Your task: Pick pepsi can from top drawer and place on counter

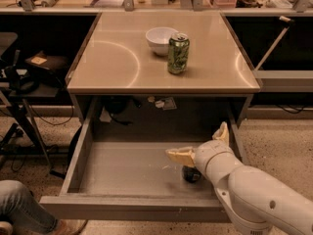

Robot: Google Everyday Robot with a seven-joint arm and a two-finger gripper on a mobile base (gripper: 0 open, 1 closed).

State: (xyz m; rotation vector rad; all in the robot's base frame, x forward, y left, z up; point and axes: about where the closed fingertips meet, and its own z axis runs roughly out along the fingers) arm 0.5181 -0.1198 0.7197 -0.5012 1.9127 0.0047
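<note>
The top drawer (122, 168) is pulled out below the counter (117, 58). The pepsi can (190, 174) stands on the drawer bottom near the front right; it looks dark and is mostly hidden under the gripper's wrist. My gripper (196, 141) hangs in the drawer right above the can, open. One tan finger (178, 155) points left and the other finger (221, 132) points up toward the drawer's right wall. Nothing is held between the fingers.
A green can (178, 53) and a white bowl (161, 39) stand on the counter, the can near its front edge. A person's knee (24, 212) is at the lower left. A dark stand and cables (19, 102) are to the left of the drawer.
</note>
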